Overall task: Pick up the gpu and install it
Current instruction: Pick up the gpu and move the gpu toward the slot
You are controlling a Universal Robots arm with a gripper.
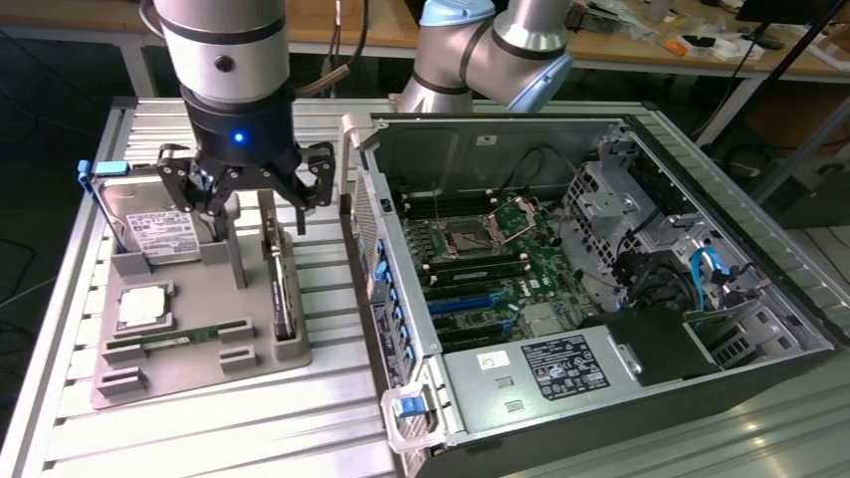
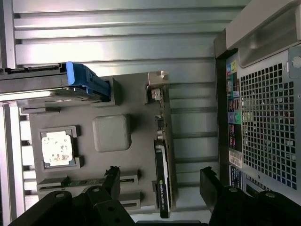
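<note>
The thin black rectangular gpu [image 2: 163, 160], silver bracket [image 2: 157, 84] at one end, stands on edge in a grey tray [image 1: 199, 373]; the black claw [image 1: 259, 204] hangs above, fingers apart.

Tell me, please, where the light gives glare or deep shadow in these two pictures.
Exterior view: a small blue light glows above the open pincer, and the table slats reflect pale light. Wrist view: a white glare band lies on the table slats and along the hard drive; the processor chip looks washed out; the pincer's fingers are nearly black.
</note>
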